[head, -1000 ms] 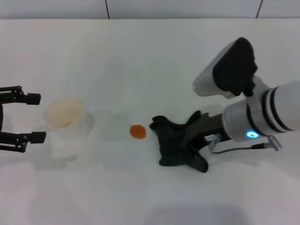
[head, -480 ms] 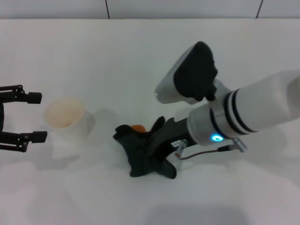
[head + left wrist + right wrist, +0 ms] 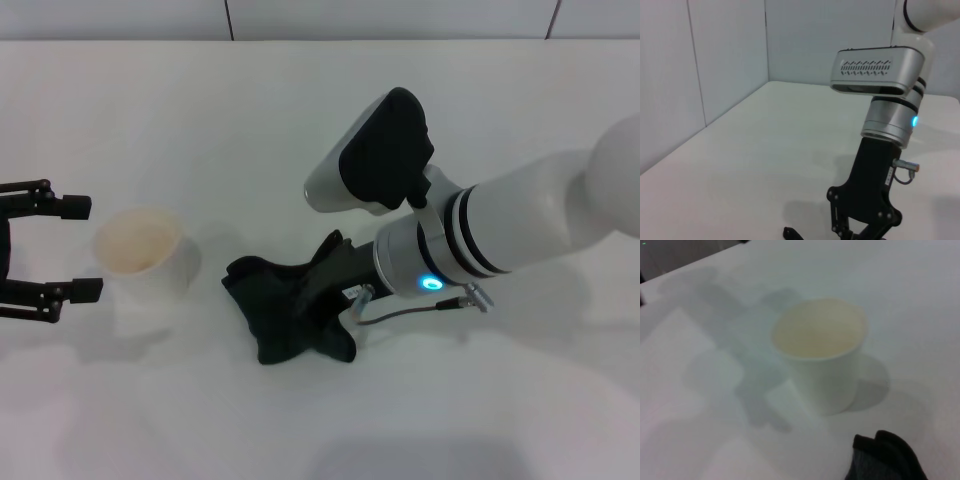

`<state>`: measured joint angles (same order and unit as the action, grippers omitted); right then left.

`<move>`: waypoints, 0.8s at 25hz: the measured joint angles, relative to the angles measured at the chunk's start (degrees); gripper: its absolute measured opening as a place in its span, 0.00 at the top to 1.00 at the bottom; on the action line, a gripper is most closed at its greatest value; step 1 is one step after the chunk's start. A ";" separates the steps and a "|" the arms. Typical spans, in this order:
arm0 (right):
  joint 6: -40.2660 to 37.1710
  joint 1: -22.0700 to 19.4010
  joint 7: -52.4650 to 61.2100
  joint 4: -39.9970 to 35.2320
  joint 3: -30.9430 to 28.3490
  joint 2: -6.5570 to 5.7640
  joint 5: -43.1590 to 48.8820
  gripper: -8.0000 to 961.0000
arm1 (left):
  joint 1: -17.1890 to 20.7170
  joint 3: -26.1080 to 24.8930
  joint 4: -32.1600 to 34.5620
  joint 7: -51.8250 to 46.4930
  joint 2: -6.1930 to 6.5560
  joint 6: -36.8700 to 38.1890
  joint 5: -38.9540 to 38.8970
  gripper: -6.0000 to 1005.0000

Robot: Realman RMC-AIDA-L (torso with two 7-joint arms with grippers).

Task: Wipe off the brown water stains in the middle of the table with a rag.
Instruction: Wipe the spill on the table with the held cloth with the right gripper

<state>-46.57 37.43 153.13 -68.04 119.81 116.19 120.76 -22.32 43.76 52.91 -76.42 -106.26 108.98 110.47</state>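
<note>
One rag (image 3: pixel 285 310) clamped by right end effector (image 3: pixel 325 295) | shifted cupward, stain now covered | left end effector (image 3: pixel 70 250) apart

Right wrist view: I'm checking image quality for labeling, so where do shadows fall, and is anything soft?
Right wrist view: the white cup casts a soft shadow on the table, and the rag at the edge looks blurred. Head view: faint grey shadows lie beside the cup and rag.
</note>
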 joint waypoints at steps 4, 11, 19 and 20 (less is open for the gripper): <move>2.08 0.56 0.00 1.79 -0.21 0.00 0.30 0.91 | 0.00 -0.64 0.00 -0.06 -0.09 0.00 -0.01 0.12; 7.05 1.39 -0.05 6.78 -0.63 -0.07 0.93 0.91 | 0.00 -1.43 -0.14 0.14 -0.62 -0.12 0.07 0.12; 10.84 1.98 -0.04 10.20 -1.48 -0.19 1.05 0.91 | 0.18 -1.51 -0.36 0.22 -0.72 -0.57 0.02 0.12; 11.08 2.04 -0.04 10.47 -1.62 -0.21 1.07 0.91 | 0.21 -1.51 -0.36 0.22 -0.74 -0.63 0.01 0.12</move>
<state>-35.49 39.47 153.10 -57.56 118.19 115.98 121.84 -22.12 42.25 52.56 -76.20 -107.00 108.35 110.48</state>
